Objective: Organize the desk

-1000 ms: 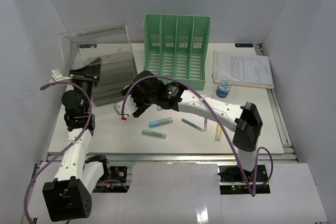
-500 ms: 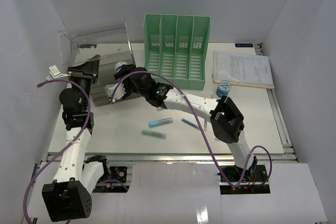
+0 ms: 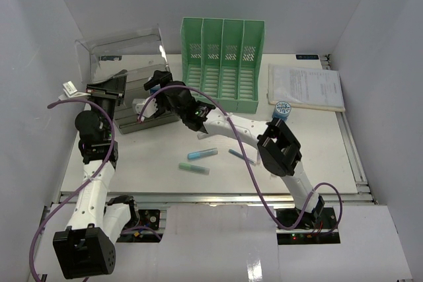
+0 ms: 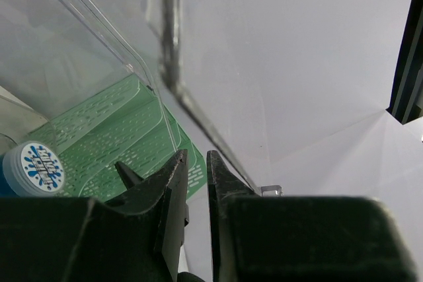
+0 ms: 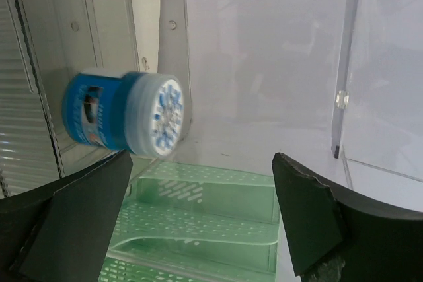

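Stowing seems the step in hand: right gripper (image 5: 201, 163), jaws wide and empty, hangs at the clear drawer box (image 3: 125, 57) upper left, blue jar (image 5: 125, 120) just beyond its jaws; the left gripper (image 4: 195, 156) shows a slit, grip unclear; the desk (image 3: 152, 163) spreads mid-frame. Next, probably: back out without clipping the jar

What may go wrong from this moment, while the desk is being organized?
1. The blue jar is upright and looks blurred beyond the open right gripper. It may tip or bounce out of the clear drawer box.
2. The left gripper sits at that box. If it moves the box now, the box could strike the right gripper's fingers.
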Tool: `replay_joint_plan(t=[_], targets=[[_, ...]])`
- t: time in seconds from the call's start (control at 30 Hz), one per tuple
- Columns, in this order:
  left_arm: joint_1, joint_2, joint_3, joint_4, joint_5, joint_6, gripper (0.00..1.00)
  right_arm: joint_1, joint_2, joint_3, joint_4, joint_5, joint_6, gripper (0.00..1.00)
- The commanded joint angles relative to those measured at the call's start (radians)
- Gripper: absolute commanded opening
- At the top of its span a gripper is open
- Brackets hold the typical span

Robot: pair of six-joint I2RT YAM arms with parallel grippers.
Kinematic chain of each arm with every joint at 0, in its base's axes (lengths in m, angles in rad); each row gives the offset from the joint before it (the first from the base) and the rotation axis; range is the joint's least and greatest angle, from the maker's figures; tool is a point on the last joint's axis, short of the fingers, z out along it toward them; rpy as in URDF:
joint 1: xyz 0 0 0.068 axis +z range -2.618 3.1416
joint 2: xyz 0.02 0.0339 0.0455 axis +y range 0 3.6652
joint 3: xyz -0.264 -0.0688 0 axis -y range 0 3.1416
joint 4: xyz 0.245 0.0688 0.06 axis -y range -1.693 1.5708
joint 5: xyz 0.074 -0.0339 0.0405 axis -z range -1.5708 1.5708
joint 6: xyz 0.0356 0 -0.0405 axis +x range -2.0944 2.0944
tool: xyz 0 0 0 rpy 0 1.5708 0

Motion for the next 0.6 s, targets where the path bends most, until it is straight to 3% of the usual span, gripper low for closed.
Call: replay_joint_plan(t=[0.0, 0.13, 0.23, 0.33, 0.47, 0.57], targets=[[0.007, -0.009, 0.047, 0.012, 0.015, 0.012, 0.28, 0.014, -0.114, 0.018, 0.000, -0.022, 0.031, 0.94], [0.007, -0.009, 0.052, 0.007, 0.019, 0.003, 0.28, 0.033, -0.209, -0.014, -0.216, -0.107, 0.061, 0.96], [0.008, -0.013, 0.056, -0.005, 0.019, 0.005, 0.28, 0.041, -0.371, -0.081, -0.536, -0.397, 0.014, 0.96], [0.008, -0.019, 0.054, -0.007, 0.019, 0.001, 0.28, 0.044, -0.473, -0.139, -0.939, -0.580, 0.003, 0.94], [0.009, -0.030, 0.045, -0.006, 0.016, -0.003, 0.28, 0.003, -0.676, -0.413, -0.991, -0.647, 0.162, 0.92], [0.008, -0.038, 0.041, -0.006, 0.016, -0.006, 0.29, -0.205, -0.841, -0.562, -0.916, -0.711, 0.319, 0.93]])
